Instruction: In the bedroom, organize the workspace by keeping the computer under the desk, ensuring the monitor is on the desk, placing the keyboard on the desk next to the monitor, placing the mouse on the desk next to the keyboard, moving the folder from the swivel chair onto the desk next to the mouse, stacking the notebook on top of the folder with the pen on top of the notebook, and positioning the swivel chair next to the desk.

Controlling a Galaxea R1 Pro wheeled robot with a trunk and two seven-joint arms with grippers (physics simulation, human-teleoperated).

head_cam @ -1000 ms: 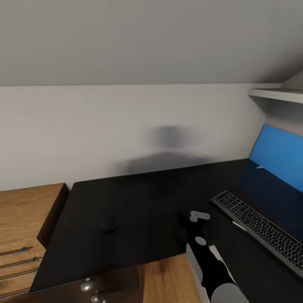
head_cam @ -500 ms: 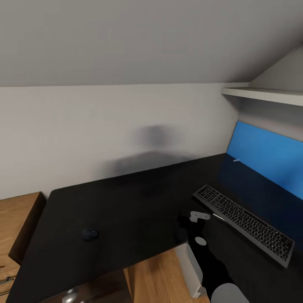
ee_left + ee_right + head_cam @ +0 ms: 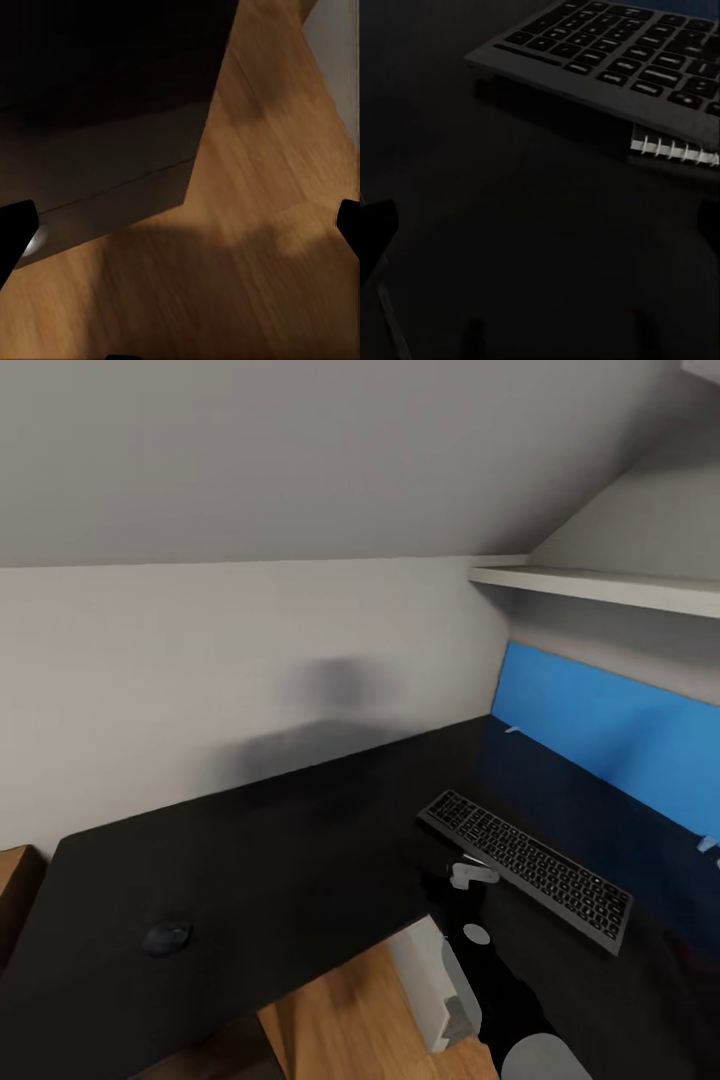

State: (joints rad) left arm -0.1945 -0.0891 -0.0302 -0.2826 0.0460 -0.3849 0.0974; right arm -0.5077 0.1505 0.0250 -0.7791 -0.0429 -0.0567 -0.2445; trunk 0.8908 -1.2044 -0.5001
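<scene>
The desk point(image 3: 300, 850) has a glossy black top and a blue back panel point(image 3: 600, 725). The keyboard point(image 3: 525, 865) lies slantwise on it near the panel. The mouse point(image 3: 167, 937) rests far off at the desk's left end. My right gripper point(image 3: 442, 895) hovers over the desk just short of the keyboard's near end; in the right wrist view the right gripper point(image 3: 540, 225) is open with nothing in it, facing the keyboard point(image 3: 615, 60). A white spiral-bound edge point(image 3: 671, 146), perhaps the notebook, lies against the keyboard. My left gripper point(image 3: 180, 221) is open over the wood floor.
A white shelf point(image 3: 600, 588) hangs above the blue panel under the sloped ceiling. A white upright point(image 3: 420, 975) stands under the desk's inner corner. The left wrist view has a dark drawer front point(image 3: 112, 180) with a silver knob point(image 3: 34, 240) and wood floor point(image 3: 247, 247).
The head camera has turned to the right, so the whole picture has slid left and the wooden chest has almost left it. My right arm holds the same place in the picture.
</scene>
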